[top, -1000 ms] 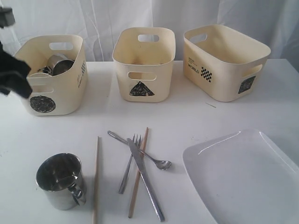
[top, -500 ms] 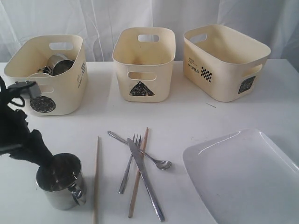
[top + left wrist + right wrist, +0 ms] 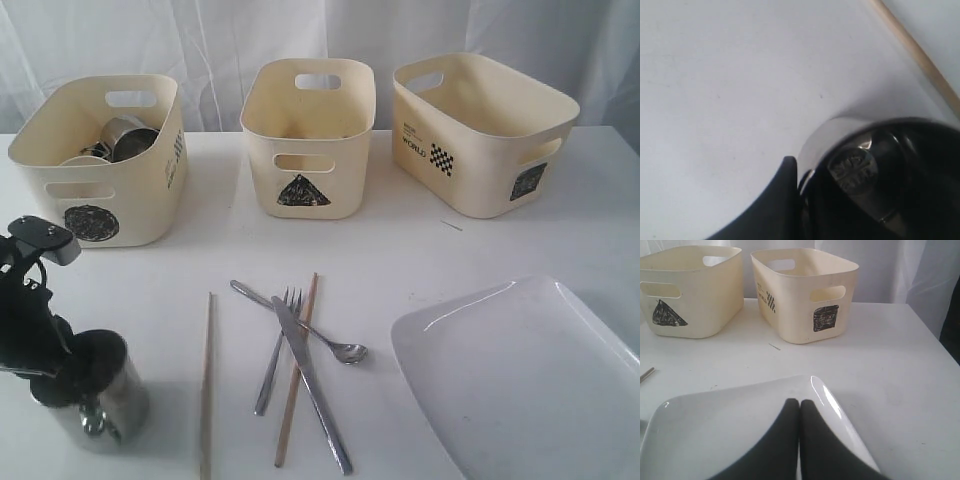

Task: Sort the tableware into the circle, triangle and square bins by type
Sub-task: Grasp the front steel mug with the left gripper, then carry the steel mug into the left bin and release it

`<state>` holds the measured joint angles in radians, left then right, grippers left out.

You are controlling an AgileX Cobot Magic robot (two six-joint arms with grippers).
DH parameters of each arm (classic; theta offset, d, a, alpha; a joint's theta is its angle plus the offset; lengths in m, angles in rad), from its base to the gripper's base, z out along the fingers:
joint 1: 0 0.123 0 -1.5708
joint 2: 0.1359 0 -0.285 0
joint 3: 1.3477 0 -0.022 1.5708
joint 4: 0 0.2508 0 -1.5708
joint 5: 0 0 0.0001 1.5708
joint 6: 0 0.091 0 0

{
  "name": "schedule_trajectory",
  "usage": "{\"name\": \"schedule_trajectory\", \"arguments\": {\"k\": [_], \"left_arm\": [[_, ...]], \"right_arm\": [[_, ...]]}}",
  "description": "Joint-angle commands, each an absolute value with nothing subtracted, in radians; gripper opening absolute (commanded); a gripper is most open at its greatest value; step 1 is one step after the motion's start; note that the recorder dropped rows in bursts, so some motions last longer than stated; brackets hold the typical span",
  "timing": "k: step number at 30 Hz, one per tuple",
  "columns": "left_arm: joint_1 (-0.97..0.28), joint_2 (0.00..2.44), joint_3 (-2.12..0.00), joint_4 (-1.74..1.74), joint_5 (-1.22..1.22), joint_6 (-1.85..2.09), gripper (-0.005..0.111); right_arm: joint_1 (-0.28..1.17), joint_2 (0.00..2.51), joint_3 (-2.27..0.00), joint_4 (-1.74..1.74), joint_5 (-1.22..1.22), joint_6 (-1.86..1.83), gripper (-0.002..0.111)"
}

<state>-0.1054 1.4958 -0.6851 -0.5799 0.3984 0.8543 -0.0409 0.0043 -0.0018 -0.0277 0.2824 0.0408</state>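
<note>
A steel mug (image 3: 100, 395) stands at the front left of the table, leaning a little. My left gripper (image 3: 62, 368) is shut on its rim. In the left wrist view one finger (image 3: 782, 200) presses the outside of the mug (image 3: 840, 137) and the other is hidden inside it. A spoon (image 3: 300, 323), fork (image 3: 272, 358), knife (image 3: 312, 385) and two chopsticks (image 3: 206, 380) (image 3: 297, 365) lie in the middle. A white plate (image 3: 520, 380) lies at the front right. My right gripper (image 3: 800, 405) hangs shut and empty over the plate (image 3: 715, 430).
Three cream bins stand at the back: circle bin (image 3: 100, 190) holding another steel mug (image 3: 130, 138), triangle bin (image 3: 308, 140), square bin (image 3: 480, 130). A chopstick (image 3: 920, 60) runs beside the held mug. White curtain behind the table.
My left arm came down from beside the circle bin onto the mug and its jaws closed on the rim. The mug shifted left and tipped slightly.
</note>
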Motion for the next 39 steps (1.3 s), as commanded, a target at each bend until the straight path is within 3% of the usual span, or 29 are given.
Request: {"name": "schedule_trajectory", "arguments": {"k": [1,6,12,15,18,20,23,26,27,30,32,39], "left_arm": [[-0.104,1.462,-0.705,-0.605,0.374,0.799,0.0],[-0.104,1.307,-0.845,-0.601,0.214,0.78,0.0],[-0.104,1.209,-1.02,-0.601,-0.533,0.671,0.0],[-0.104,1.23,-1.05,-0.594,-0.741,0.564,0.0],[-0.104,1.283,-1.063,-0.517,-0.736,0.4,0.0],[-0.104,1.397,-1.081,-0.274,-0.725,0.291,0.0],[-0.102,1.717,-1.196,-0.02,-0.785,0.28,0.0],[-0.102,1.912,-1.346,-0.041,-0.609,0.284,0.007],[-0.102,1.933,-1.382,-0.053,-0.524,0.279,0.014],[-0.102,1.954,-1.495,-0.058,-0.222,0.173,0.05],[-0.102,1.942,-1.574,-0.058,0.0,0.16,0.061],[-0.102,1.745,-1.718,0.024,0.368,0.22,0.062]], "right_arm": [[-0.046,0.0,0.0,-0.034,0.283,0.038,0.0],[-0.046,0.0,0.0,-0.034,0.283,0.038,0.0],[-0.046,0.0,0.0,-0.034,0.283,0.038,0.0],[-0.046,0.0,0.0,-0.034,0.283,0.038,0.0],[-0.046,0.0,0.0,-0.034,0.283,0.038,0.0],[-0.046,0.0,0.0,-0.034,0.283,0.038,0.0],[-0.046,0.0,0.0,-0.034,0.283,0.038,0.0],[-0.046,0.0,0.0,-0.034,0.283,0.038,0.0],[-0.046,0.0,0.0,-0.034,0.283,0.038,0.0],[-0.046,0.0,0.0,-0.034,0.283,0.038,0.0],[-0.046,0.0,0.0,-0.034,0.283,0.038,0.0],[-0.046,0.0,0.0,-0.034,0.283,0.038,0.0]]}}
